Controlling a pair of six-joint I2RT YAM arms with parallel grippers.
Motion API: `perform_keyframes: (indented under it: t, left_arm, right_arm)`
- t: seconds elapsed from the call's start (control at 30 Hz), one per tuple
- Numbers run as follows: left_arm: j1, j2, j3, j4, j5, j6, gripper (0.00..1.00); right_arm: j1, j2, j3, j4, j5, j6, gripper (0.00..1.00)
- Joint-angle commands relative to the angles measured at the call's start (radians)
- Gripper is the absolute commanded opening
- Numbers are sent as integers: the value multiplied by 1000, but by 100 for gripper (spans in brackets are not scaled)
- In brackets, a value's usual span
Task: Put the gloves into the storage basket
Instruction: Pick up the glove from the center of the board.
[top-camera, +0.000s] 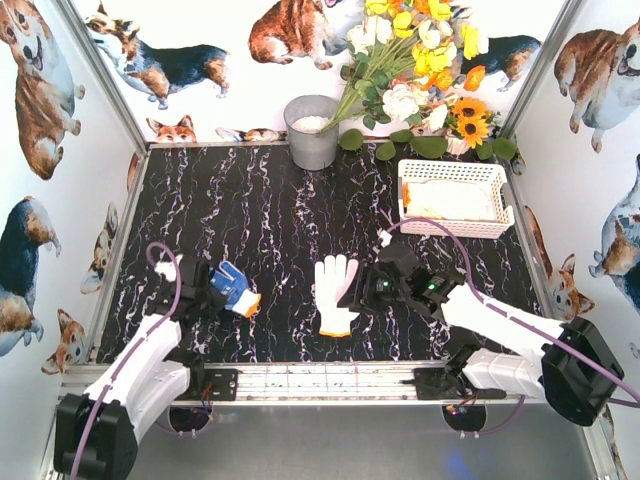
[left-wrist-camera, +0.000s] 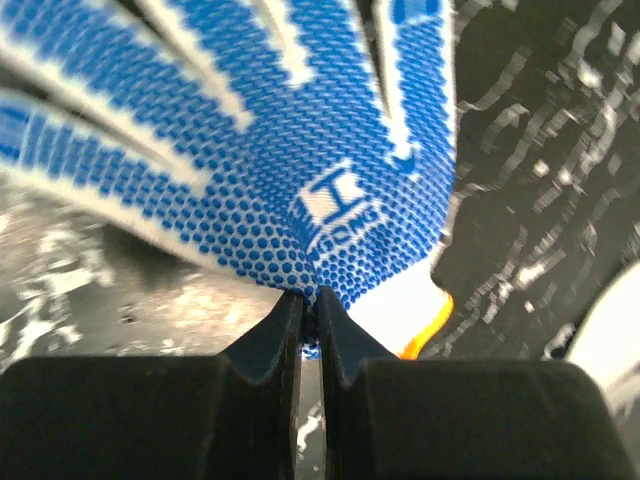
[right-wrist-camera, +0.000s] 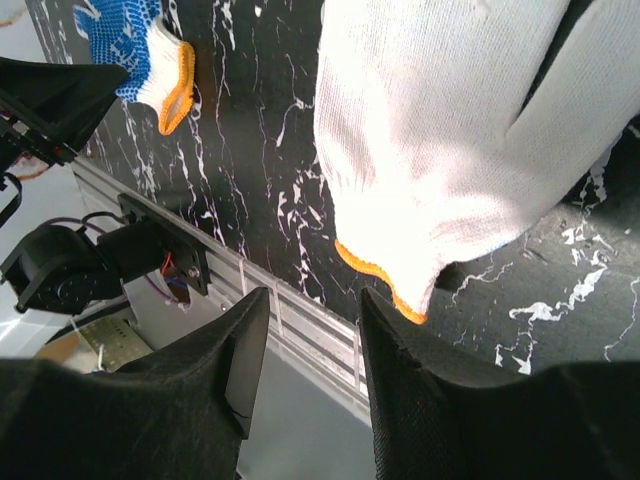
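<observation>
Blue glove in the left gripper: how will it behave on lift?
Probably floppy: the blue glove is thin knit, and the left gripper pinches only a small fold near the cuff, so the rest should droop. Likely light, being just fabric. The dotted palm looks grippy, so slipping seems unlikely, though the bite is small.

The white, lattice-walled storage basket (top-camera: 455, 228) sits at the 2 o'clock corner of the bench (top-camera: 270, 220), with pale gloves (top-camera: 450, 200) lying inside. A white glove (top-camera: 335, 288) with an orange cuff lies flat near 6 o'clock, its fingers toward 12. At 8 o'clock, the blue-palmed glove (top-camera: 232, 287), also orange-cuffed, is pinched at the heel of the palm by the left end effector (left-wrist-camera: 310, 300).
</observation>
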Motion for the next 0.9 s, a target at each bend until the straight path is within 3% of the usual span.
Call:
perform_keyframes:
  t: [0.0, 0.17, 0.37, 0.6, 0.87]
  left_arm:
    - [-3, 96, 90, 140, 262, 208, 0]
    - [-94, 214, 204, 194, 487, 313, 0]
    - [-132, 215, 222, 315, 690, 312, 0]
    - [-140, 160, 224, 420, 767, 187, 0]
    - [-152, 100, 263, 554, 808, 11, 0]
  right_arm:
    - [3, 24, 42, 106, 48, -16, 44]
    - [-1, 113, 49, 196, -3, 7, 46]
    - [-9, 265, 45, 453, -227, 106, 51]
    - [-1, 436, -13, 877, -315, 288, 56]
    - [14, 499, -33, 1140, -329, 322, 59]
